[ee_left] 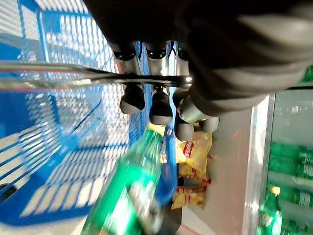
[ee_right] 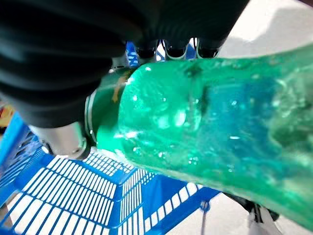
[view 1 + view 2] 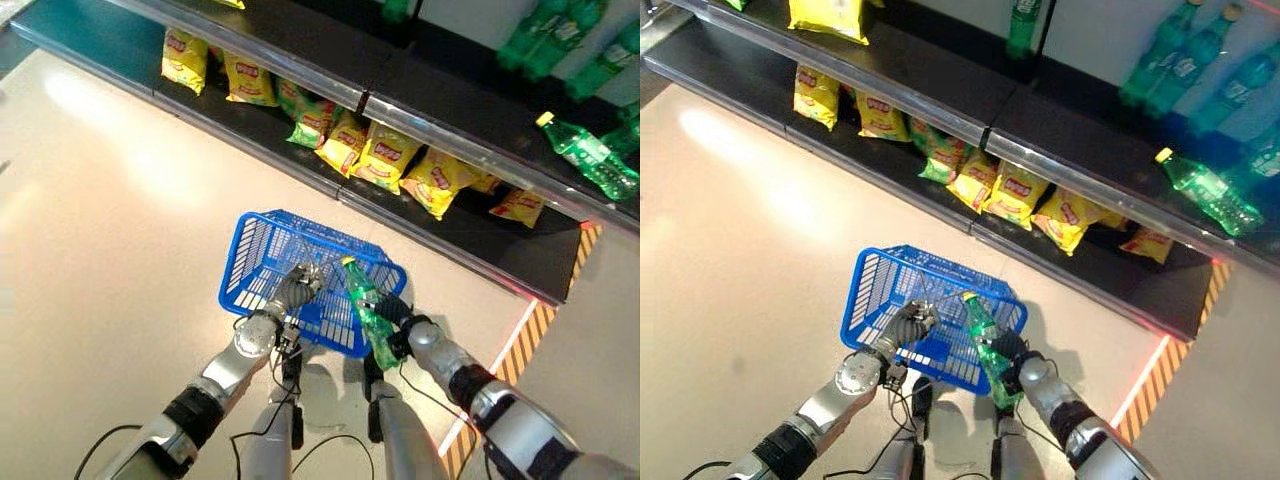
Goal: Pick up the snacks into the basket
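A blue plastic basket (image 3: 262, 248) hangs above the floor, its thin metal handle (image 1: 73, 78) gripped by my left hand (image 3: 293, 291), whose fingers (image 1: 160, 108) curl round the wire. My right hand (image 3: 397, 318) is shut on a green bottle with a yellow cap (image 3: 367, 307), held slanting over the basket's near right rim, cap pointing toward the shelf. The bottle's body (image 2: 215, 132) shows close up in the right wrist view, above the basket's blue slats (image 2: 83, 196). Yellow snack bags (image 3: 385, 156) lie along the low shelf ahead.
A dark shelf unit (image 3: 470, 225) runs across the top with a metal-edged upper shelf (image 3: 440, 140). Green bottles (image 3: 590, 155) lie on the upper right shelf. A green snack bag (image 3: 310, 125) sits among the yellow ones. Striped hazard tape (image 3: 520, 350) marks the floor at right.
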Motion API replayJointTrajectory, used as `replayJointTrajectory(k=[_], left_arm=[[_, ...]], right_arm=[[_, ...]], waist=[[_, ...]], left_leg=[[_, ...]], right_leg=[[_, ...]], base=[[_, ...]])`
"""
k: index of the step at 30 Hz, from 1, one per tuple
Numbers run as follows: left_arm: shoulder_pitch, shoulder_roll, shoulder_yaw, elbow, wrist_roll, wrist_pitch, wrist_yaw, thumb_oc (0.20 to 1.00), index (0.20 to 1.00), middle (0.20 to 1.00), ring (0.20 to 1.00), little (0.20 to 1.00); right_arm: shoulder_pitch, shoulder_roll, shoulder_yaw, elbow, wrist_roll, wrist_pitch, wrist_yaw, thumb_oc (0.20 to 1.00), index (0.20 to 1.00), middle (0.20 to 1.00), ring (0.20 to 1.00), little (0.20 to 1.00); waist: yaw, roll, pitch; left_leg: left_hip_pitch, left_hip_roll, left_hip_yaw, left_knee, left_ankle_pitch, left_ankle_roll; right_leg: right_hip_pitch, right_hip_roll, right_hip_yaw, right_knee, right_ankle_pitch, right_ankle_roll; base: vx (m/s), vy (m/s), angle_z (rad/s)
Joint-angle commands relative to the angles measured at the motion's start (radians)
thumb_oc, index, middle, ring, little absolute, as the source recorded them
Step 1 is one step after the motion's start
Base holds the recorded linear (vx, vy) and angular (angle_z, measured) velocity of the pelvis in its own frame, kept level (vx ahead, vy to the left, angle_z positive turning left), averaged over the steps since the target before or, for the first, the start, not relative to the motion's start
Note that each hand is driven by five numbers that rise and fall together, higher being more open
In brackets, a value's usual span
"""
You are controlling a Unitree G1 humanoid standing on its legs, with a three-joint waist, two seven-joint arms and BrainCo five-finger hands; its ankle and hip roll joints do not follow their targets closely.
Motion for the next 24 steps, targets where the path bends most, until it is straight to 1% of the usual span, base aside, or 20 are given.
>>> replayJointTrajectory(k=[1, 4, 6, 7, 8, 10, 13, 18, 24], left_arm=[[-0.056, -0.071, -0.036, -0.199, -0.053, -0.087, -0.034, 0.2, 0.2, 0.2, 0.2, 0.2], [-0.086, -0.085, -0.064, -0.227, -0.076, -0.087, -0.042, 0.2, 0.2, 0.2, 0.2, 0.2], [-0.106, -0.094, -0.093, -0.262, -0.098, -0.088, -0.065, 0.2, 0.2, 0.2, 0.2, 0.2], [-0.106, -0.094, -0.093, -0.262, -0.098, -0.087, -0.065, 0.2, 0.2, 0.2, 0.2, 0.2], [-0.127, -0.098, -0.115, -0.284, -0.117, -0.094, -0.082, 0.2, 0.2, 0.2, 0.2, 0.2], [-0.142, -0.111, -0.134, -0.301, -0.136, -0.094, -0.091, 0.2, 0.2, 0.2, 0.2, 0.2], [-0.159, -0.131, -0.151, -0.336, -0.172, -0.095, -0.103, 0.2, 0.2, 0.2, 0.2, 0.2], [-0.172, -0.162, -0.17, -0.383, -0.233, -0.094, -0.114, 0.2, 0.2, 0.2, 0.2, 0.2], [-0.155, -0.177, -0.198, -0.39, -0.305, -0.072, -0.134, 0.2, 0.2, 0.2, 0.2, 0.2]], right_arm=[[-0.075, 0.02, -0.023, 0.023, 0.072, -0.044, -0.012, 0.2, 0.2, 0.2, 0.2, 0.2], [-0.127, 0.041, -0.043, 0.093, 0.105, -0.038, -0.026, 0.2, 0.2, 0.2, 0.2, 0.2], [-0.149, 0.045, -0.059, 0.146, 0.114, -0.03, -0.024, 0.2, 0.2, 0.2, 0.2, 0.2], [-0.15, 0.044, -0.06, 0.147, 0.114, -0.03, -0.024, 0.2, 0.2, 0.2, 0.2, 0.2], [-0.173, 0.044, -0.067, 0.173, 0.114, -0.026, -0.029, 0.2, 0.2, 0.2, 0.2, 0.2], [-0.185, 0.051, -0.065, 0.198, 0.104, -0.021, -0.031, 0.2, 0.2, 0.2, 0.2, 0.2], [-0.193, 0.059, -0.065, 0.21, 0.099, -0.018, -0.034, 0.2, 0.2, 0.2, 0.2, 0.2], [-0.219, 0.074, -0.047, 0.221, 0.067, -0.016, -0.047, 0.2, 0.2, 0.2, 0.2, 0.2], [-0.263, 0.063, -0.068, 0.229, 0.096, -0.017, -0.054, 0.2, 0.2, 0.2, 0.2, 0.2]], waist=[[0.019, 0.06, -0.051], [0.03, 0.085, -0.047], [0.038, 0.104, -0.045], [0.037, 0.105, -0.045], [0.041, 0.117, -0.041], [0.046, 0.128, -0.041], [0.05, 0.139, -0.042], [0.053, 0.147, -0.037], [0.058, 0.159, -0.031]], left_leg=[[-0.012, -0.029, -0.024, 0.078, -0.112, -0.02], [-0.012, -0.033, -0.041, 0.062, -0.097, -0.025], [-0.014, -0.036, -0.053, 0.055, -0.09, -0.028], [-0.014, -0.036, -0.054, 0.055, -0.09, -0.028], [-0.016, -0.04, -0.062, 0.054, -0.085, -0.03], [-0.016, -0.042, -0.073, 0.046, -0.078, -0.032], [-0.019, -0.046, -0.086, 0.037, -0.071, -0.035], [-0.023, -0.047, -0.095, 0.029, -0.065, -0.04], [-0.027, -0.054, -0.105, 0.029, -0.061, -0.043]], right_leg=[[-0.015, 0.007, -0.003, 0.01, -0.018, 0.05], [-0.016, 0.003, -0.015, 0.014, -0.023, 0.046], [-0.016, -0.001, -0.026, 0.017, -0.03, 0.044], [-0.016, -0.001, -0.027, 0.017, -0.03, 0.044], [-0.019, -0.001, -0.034, 0.026, -0.035, 0.041], [-0.019, -0.003, -0.039, 0.028, -0.039, 0.039], [-0.02, -0.006, -0.048, 0.032, -0.044, 0.039], [-0.023, -0.009, -0.056, 0.035, -0.046, 0.035], [-0.024, -0.014, -0.066, 0.04, -0.05, 0.032]], base=[[-0.01, -0.087, 0.14], [-0.02, -0.054, 0.25], [-0.02, -0.053, 0.2], [-0.02, -0.041, 0.16], [-0.01, -0.032, 0.18], [-0.01, -0.043, 0.26], [-0.01, -0.034, 0.13], [0.0, -0.022, 0.09], [0.01, -0.014, 0.08]])
